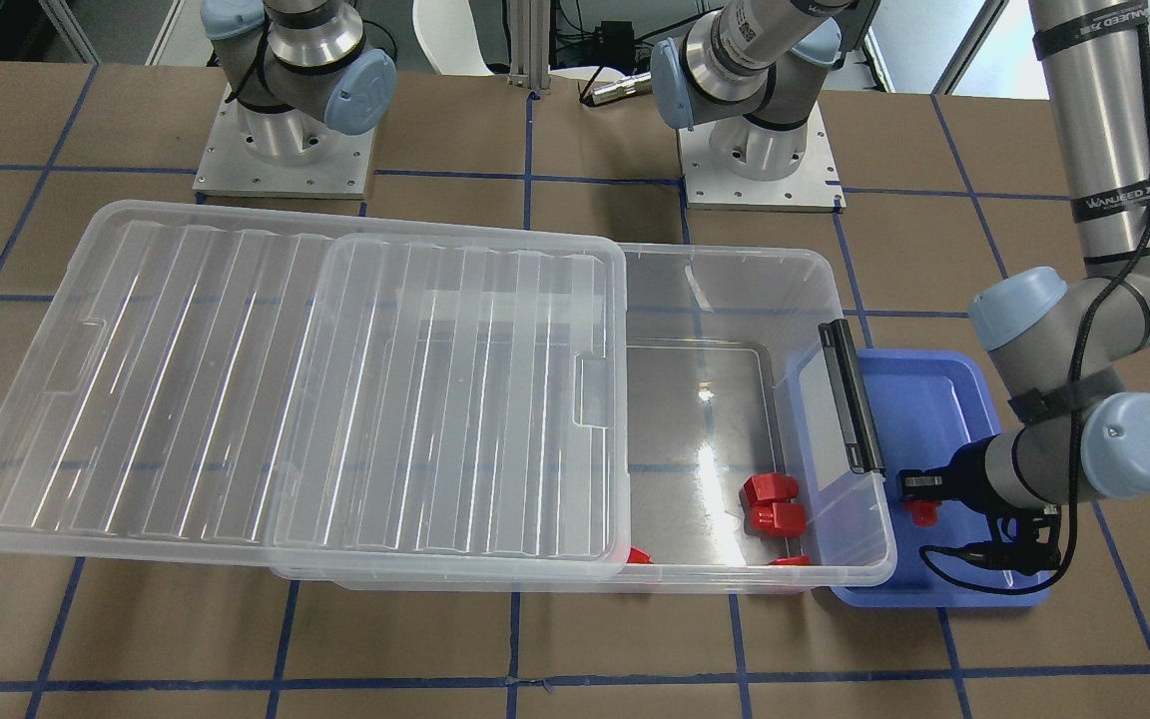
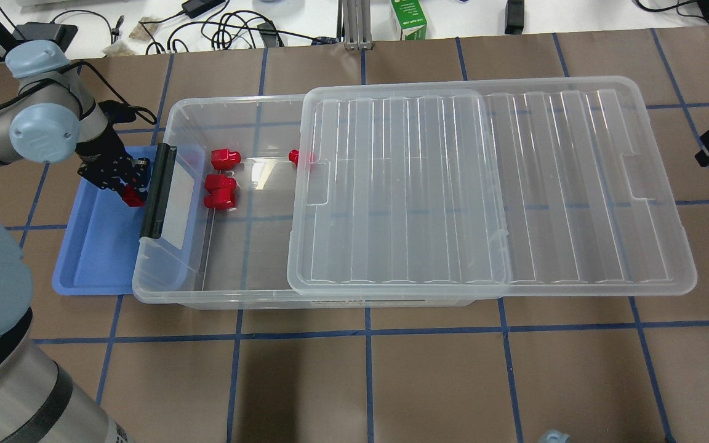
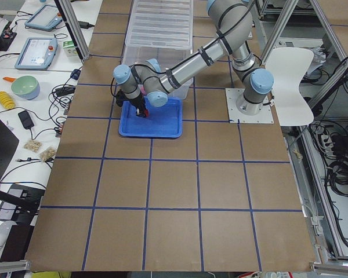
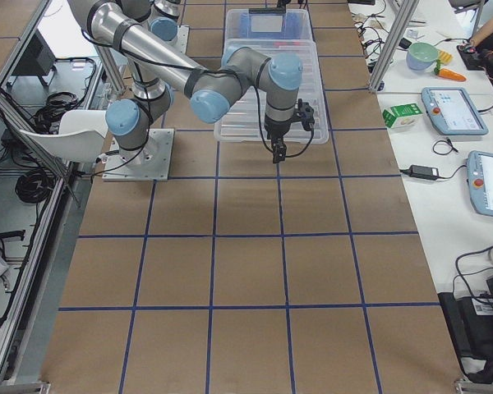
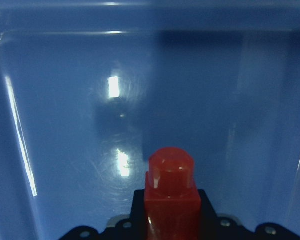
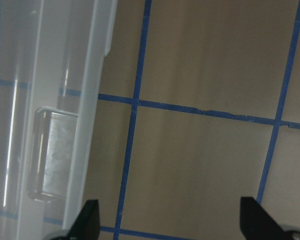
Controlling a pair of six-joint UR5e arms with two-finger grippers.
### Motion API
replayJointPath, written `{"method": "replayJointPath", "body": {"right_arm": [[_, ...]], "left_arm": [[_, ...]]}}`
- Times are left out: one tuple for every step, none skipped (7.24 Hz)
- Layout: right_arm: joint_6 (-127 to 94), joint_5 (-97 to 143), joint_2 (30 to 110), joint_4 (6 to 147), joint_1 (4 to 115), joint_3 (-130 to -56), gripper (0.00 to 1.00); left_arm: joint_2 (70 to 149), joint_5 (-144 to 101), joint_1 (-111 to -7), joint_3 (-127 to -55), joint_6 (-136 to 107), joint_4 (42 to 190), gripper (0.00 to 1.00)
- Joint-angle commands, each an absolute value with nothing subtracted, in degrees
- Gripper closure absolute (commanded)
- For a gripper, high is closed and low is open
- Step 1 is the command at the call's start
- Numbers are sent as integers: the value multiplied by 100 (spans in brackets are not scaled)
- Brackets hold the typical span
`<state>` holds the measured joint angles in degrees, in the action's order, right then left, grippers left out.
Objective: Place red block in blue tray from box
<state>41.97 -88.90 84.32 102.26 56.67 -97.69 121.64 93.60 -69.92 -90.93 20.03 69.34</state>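
Observation:
My left gripper (image 2: 125,184) is shut on the red block (image 2: 133,197) and holds it just above the blue tray (image 2: 93,258), near the box's black latch (image 2: 159,191). In the left wrist view the red block (image 5: 170,192) sits stub-forward between the jaws over the blue tray floor (image 5: 65,125). The front view shows the same gripper (image 1: 919,494), block (image 1: 922,513) and tray (image 1: 934,399). The clear box (image 2: 237,289) lies next to the tray. My right gripper (image 6: 172,225) is open and empty over bare table beside the lid's edge.
The ribbed clear lid (image 2: 490,184) is slid sideways, covering the box's right part and overhanging it. Three more red pieces lie in the box's open end (image 2: 225,159), (image 2: 220,191), (image 2: 301,157). The box's rim overlaps the tray's edge.

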Motion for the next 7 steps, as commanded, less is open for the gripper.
{"method": "replayJointPath", "body": {"right_arm": [[4140,-8903,8429,10389,5643,-10071,0],[4122,-8912,8429,10397,5643,-10194,0],[4113,-8903,8437,10397,5643,-10326,0],[4009,-8912,8437,10563,5643,-10371,0],[3912,-8903,8438,10643,5651,-10415,0],[3650,-8886,8498,10626,5686,-10467,0],[3500,-8825,8508,10617,5695,-10529,0]], "left_arm": [[12260,9360,-6987,-9105,2013,6891,100],[12287,9369,-6987,-9105,2013,6891,98],[12270,9430,-6987,-9105,2013,6891,90],[12270,9465,-6987,-9105,2013,6899,52],[12261,9483,-6987,-9105,2013,6908,1],[12252,9518,-6996,-9105,2021,6917,0],[12235,9519,-6996,-9105,2021,6917,0]]}}
